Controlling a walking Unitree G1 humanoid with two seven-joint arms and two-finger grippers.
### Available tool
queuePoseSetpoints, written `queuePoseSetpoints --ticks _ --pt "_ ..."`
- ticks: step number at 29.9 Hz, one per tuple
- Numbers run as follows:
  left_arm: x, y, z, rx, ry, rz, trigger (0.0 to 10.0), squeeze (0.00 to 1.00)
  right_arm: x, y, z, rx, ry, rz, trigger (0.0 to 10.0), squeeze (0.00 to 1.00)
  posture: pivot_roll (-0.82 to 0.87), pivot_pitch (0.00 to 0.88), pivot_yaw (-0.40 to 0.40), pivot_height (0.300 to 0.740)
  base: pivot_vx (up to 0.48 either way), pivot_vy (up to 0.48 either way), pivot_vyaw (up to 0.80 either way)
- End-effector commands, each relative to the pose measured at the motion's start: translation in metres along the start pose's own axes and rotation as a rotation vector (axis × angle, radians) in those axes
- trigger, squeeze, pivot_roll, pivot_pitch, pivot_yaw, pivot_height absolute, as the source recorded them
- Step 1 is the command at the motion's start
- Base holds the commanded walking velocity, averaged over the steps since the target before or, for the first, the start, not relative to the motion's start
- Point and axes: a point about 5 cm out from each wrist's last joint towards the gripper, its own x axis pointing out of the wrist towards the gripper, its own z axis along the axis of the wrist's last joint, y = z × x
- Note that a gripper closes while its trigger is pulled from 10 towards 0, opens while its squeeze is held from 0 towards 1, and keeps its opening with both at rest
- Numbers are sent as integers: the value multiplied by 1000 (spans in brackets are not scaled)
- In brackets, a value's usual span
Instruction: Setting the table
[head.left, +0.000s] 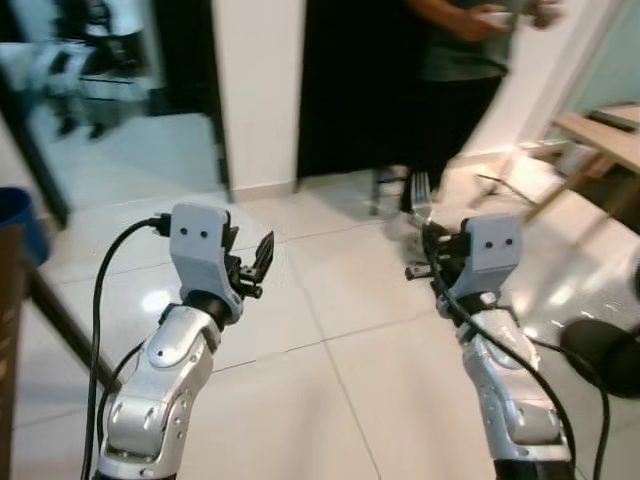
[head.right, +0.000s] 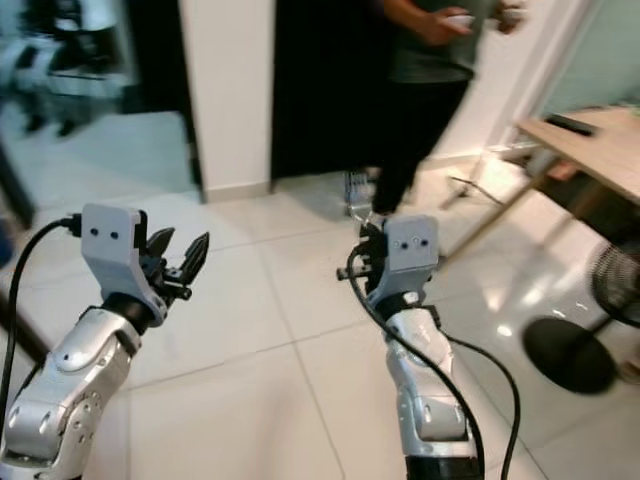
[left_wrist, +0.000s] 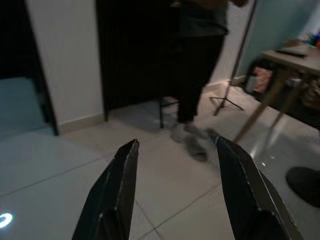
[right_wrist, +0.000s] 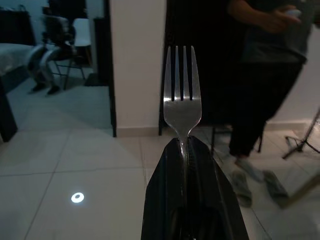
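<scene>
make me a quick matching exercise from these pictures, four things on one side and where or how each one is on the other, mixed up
Things:
1. fork
2. left pincer
3. person
4. wooden table

States:
A. standing ahead by the dark doorway
B. clamped in the right pincer, tines forward
C. open, holding nothing
D. off to the robot's right

Pairs: 1-B, 2-C, 3-A, 4-D

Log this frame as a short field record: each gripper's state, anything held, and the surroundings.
left gripper: open, holding nothing, raised over the tiled floor
right gripper: fingers shut on fork, tines pointing out past the fingertips
person: standing ahead by the dark doorway, holding something in both hands
wooden table: to the robot's right
</scene>
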Motion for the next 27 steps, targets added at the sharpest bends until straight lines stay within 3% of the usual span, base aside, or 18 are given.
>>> queuePoseSetpoints --ticks 1,27 --pt "1 0 -4 4 15 2 10000 0 -1 -1 -1 11 6 -2 10000 0 -56 0 56 740 0 0 -800" --pt "2 -2 -6 2 15 -7 10000 0 0 1 -1 7 8 13 10000 0 -56 0 57 740 0 0 -800"
